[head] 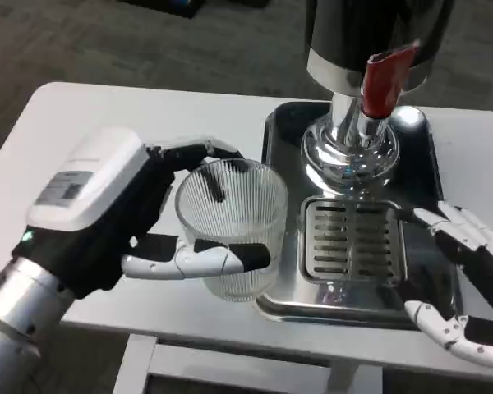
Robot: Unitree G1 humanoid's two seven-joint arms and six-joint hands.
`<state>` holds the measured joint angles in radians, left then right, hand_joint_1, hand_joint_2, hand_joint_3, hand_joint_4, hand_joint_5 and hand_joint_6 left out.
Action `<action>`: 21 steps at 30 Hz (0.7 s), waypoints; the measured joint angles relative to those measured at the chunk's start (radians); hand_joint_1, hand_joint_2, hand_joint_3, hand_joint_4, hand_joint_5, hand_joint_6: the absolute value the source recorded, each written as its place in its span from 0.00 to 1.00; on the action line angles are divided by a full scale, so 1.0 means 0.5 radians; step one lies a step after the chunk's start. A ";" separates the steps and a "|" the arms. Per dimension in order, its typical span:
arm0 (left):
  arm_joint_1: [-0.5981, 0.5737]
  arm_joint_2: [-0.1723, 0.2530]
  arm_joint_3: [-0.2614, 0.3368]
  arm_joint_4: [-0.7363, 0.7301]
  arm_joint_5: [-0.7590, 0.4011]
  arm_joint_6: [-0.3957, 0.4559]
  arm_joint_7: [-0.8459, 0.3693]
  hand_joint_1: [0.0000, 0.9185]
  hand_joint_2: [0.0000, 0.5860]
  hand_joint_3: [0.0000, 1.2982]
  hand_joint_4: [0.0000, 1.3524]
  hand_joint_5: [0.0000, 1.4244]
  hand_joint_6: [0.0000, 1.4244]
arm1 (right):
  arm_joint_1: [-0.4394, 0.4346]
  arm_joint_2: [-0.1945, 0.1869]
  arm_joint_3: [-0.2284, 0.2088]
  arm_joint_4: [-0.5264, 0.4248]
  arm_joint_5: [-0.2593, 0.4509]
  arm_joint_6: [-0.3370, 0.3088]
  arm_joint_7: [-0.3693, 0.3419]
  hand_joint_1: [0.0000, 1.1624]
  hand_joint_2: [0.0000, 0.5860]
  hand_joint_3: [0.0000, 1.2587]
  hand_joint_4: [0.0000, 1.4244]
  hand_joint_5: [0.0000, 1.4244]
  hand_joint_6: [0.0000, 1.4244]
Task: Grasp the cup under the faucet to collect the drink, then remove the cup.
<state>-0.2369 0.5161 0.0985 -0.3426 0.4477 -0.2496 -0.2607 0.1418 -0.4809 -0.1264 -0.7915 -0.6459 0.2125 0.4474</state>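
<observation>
The white table (107, 107) carries a steel drip tray (440, 185) under the dispenser's red-handled faucet (384, 78). By the tray's left edge, the upright ribbed glass cup (234, 230) is held in the air in the left hand (119, 213). The right hand (464, 283), fingers spread and empty, hovers near the tray's right edge.

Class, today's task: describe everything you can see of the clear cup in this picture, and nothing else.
The cup is a clear, ribbed tumbler, looking like glass or plastic, with a wide round rim and straight sides. It is upright and looks empty. The left hand grips it, fingers wrapped around its front and back. It is held in the air near the left edge of the shiny metal tray, left of the slotted drip grate, not under the red-handled faucet.
</observation>
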 measured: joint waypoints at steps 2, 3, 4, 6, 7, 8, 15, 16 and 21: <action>-0.024 -0.011 -0.015 0.029 0.019 -0.001 0.015 0.44 0.18 0.76 0.85 0.98 1.00 | 0.014 -0.001 -0.025 0.000 -0.003 -0.004 -0.001 0.34 0.81 0.06 0.00 0.00 0.05; -0.058 -0.020 -0.039 0.069 0.057 0.000 0.042 0.44 0.18 0.76 0.85 0.98 1.00 | 0.022 -0.001 -0.047 0.000 -0.009 -0.004 -0.004 0.34 0.81 0.05 0.00 0.00 0.04; -0.091 -0.025 -0.065 0.112 0.076 0.002 0.057 0.44 0.18 0.76 0.85 0.98 1.00 | 0.026 -0.002 -0.059 0.000 -0.015 -0.004 -0.008 0.34 0.81 0.05 0.00 0.00 0.04; -0.131 -0.048 -0.108 0.163 0.103 -0.002 0.087 0.44 0.18 0.76 0.85 0.98 1.00 | 0.037 -0.002 -0.070 0.000 -0.021 -0.005 -0.011 0.34 0.81 0.04 0.00 0.00 0.04; -0.155 -0.060 -0.134 0.190 0.135 -0.003 0.114 0.44 0.18 0.76 0.84 0.98 1.00 | 0.040 -0.002 -0.078 0.000 -0.023 -0.005 -0.011 0.34 0.81 0.04 0.00 0.00 0.04; -0.173 -0.071 -0.155 0.218 0.153 -0.003 0.129 0.44 0.18 0.76 0.84 0.98 1.00 | 0.041 -0.002 -0.086 0.000 -0.025 -0.005 -0.011 0.34 0.82 0.04 0.00 0.00 0.04; -0.316 -0.161 -0.344 0.425 0.303 -0.033 0.242 0.44 0.18 0.75 0.84 0.98 1.00 | 0.064 -0.002 -0.187 -0.004 0.006 -0.004 -0.011 0.33 0.83 0.05 0.00 0.00 0.04; -0.347 -0.173 -0.368 0.461 0.309 -0.034 0.263 0.44 0.18 0.75 0.84 0.97 1.00 | 0.074 -0.002 -0.202 -0.005 0.013 -0.005 -0.011 0.33 0.83 0.05 0.00 0.00 0.04; -0.457 -0.204 -0.431 0.551 0.388 -0.038 0.336 0.44 0.19 0.75 0.84 0.97 1.00 | 0.125 -0.002 -0.273 -0.005 0.057 -0.007 -0.011 0.33 0.83 0.05 0.00 0.00 0.04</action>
<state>-0.4654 0.4139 -0.1172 -0.0673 0.6418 -0.2686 -0.0927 0.2045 -0.4817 -0.2631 -0.7942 -0.6174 0.2091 0.4417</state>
